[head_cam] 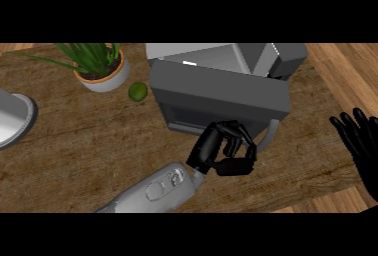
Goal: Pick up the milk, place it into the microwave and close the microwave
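Fingers curled, holding nothing: left robot hand [225, 152] against swung-open door of grey box-shaped microwave oven [221, 95] on brown wooden worktop [81, 145]. Right robot hand [362, 142] spread, upright, at right edge. Milk unseen.

Grey microwave [221, 75] at tabletop's far edge, right of centre. Door [219, 97] swung partly toward near edge, dark window, pale handle at its right end. Milk not visible.

Grey microwave [221, 90], brown wood-grain table [88, 140], green lime [138, 91], white pot [103, 80] (green leaves), black hands on grey forearms.
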Robot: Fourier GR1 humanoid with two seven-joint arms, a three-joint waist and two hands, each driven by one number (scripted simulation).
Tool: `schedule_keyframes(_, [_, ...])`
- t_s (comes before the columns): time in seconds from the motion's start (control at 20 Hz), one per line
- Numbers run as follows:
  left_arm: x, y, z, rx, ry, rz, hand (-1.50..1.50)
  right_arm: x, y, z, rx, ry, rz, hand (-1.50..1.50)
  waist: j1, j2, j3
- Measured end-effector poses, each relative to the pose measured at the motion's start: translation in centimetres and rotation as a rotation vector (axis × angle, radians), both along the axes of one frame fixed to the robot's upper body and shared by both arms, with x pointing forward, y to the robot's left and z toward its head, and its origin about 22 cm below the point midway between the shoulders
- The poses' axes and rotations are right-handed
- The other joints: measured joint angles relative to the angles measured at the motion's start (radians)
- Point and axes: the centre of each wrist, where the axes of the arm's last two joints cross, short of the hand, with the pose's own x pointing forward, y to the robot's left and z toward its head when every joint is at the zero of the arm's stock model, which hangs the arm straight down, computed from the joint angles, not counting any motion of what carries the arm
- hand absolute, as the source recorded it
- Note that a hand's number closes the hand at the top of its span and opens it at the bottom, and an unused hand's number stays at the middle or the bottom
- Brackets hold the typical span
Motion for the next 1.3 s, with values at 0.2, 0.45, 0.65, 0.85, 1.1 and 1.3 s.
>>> schedule_keyframes(0.2, [1.8,0.0,1.0,-0.013,0.015,0.064,1.5,0.2,0.2,0.9,0.018,-0.016,0.035,-1.5,-0.026,0.011,0.0])
schedule_keyframes(0.45, [3.7,0.1,2.5,-0.106,0.029,0.137,1.5,0.2,0.3,1.6,0.029,-0.012,0.067,-1.5,-0.052,0.025,-0.002])
schedule_keyframes(0.65, [5.0,0.3,3.5,-0.164,0.025,0.175,1.5,0.2,0.1,2.4,0.028,-0.015,0.085,-1.5,-0.072,0.033,-0.002])
schedule_keyframes(0.85, [5.8,0.5,3.9,-0.2,0.016,0.195,1.5,0.3,0.0,3.2,0.022,-0.023,0.104,-1.5,-0.087,0.038,-0.002])
schedule_keyframes(1.1, [5.9,0.6,3.7,-0.238,0.005,0.202,1.5,0.6,-0.1,4.2,0.022,-0.04,0.12,-1.5,-0.096,0.04,0.0])
schedule_keyframes(1.3, [5.9,0.6,3.6,-0.259,-0.01,0.201,1.5,0.8,-0.1,4.9,0.023,-0.053,0.132,-1.5,-0.098,0.043,0.001])
